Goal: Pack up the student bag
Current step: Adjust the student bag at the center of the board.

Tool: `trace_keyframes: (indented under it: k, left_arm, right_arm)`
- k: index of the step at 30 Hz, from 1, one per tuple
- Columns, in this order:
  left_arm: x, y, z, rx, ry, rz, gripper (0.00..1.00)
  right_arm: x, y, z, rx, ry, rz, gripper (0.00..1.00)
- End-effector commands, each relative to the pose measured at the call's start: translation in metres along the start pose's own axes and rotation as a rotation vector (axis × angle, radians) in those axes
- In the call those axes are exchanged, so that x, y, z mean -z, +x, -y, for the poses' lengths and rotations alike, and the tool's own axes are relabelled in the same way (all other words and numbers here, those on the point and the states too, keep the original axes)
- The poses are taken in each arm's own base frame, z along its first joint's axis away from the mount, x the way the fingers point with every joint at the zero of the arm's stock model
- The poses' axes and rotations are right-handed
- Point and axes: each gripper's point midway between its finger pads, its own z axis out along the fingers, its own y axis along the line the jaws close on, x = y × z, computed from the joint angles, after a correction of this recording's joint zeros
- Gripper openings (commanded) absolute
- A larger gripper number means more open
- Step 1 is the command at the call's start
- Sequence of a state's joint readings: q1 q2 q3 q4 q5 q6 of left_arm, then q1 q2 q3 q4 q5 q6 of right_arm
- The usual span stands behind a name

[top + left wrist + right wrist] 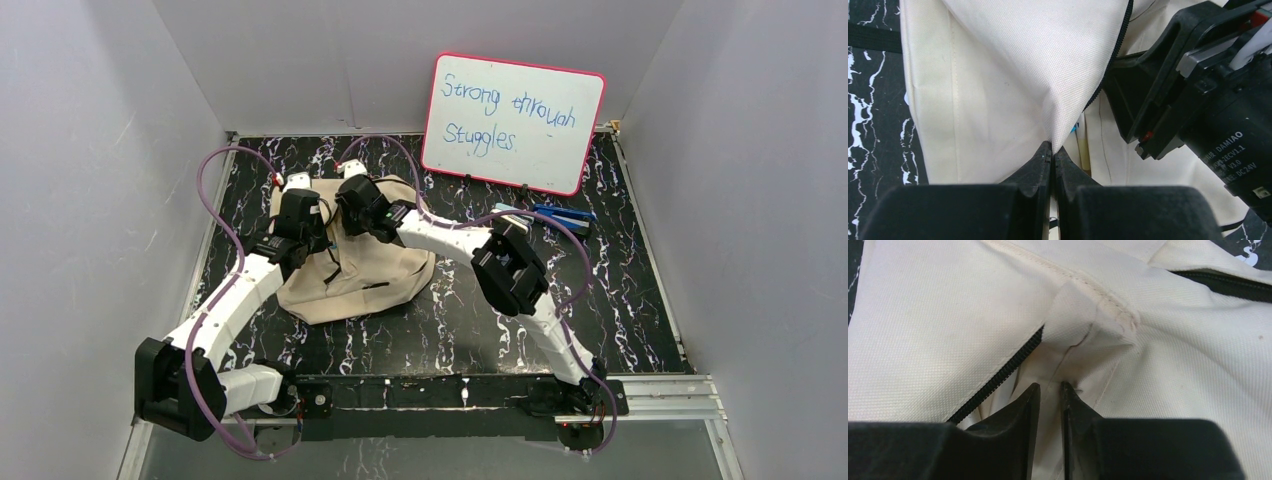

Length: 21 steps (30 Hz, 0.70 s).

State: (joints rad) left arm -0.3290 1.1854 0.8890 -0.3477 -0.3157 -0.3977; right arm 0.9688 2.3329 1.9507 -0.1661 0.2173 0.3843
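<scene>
Since both claws sit at its zip mouth, opening it seems the step in hand. The soft cream canvas student bag [365, 280] lies before and left of the pink-framed whiteboard [512, 120]. There the left gripper [1052, 150] pinches a canvas lip tight, while the right gripper [1050, 386] straddles an inner fold, jaws slightly apart (grip unclear). Next, the mouth needs widening. One bag, two grippers, one whiteboard.

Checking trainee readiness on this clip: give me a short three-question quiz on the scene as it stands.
1. True or false: the left gripper is shut on a fold of the soft beige canvas backpack.
2. The pink-framed whiteboard stands: A) at the black marbled table's far edge; B) on the backpack; C) beside the arm bases.
3. Fill in: the zipper teeth in the right wrist view are ___.
Key: 1 true; 2 A; 3 black.
</scene>
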Motion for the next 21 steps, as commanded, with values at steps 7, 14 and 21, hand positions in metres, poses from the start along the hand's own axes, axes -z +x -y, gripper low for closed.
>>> trace_keyframes:
  k: [7, 14, 21]
  left_arm:
    - [0.004, 0.022, 0.004, 0.058, 0.041, -0.059, 0.02]
    - [-0.003, 0.029, 0.011, 0.085, 0.064, -0.086, 0.08]
    - [0.0, 0.023, 0.003, 0.081, 0.025, -0.058, 0.01]
  right_arm:
    - [-0.01, 0.078, 0.042, 0.029, 0.117, -0.138, 0.01]
    - [0.025, 0.049, 0.04, -0.026, 0.052, -0.04, 0.0]
    - [0.064, 0.01, -0.002, 0.032, -0.212, 0.088, 0.05]
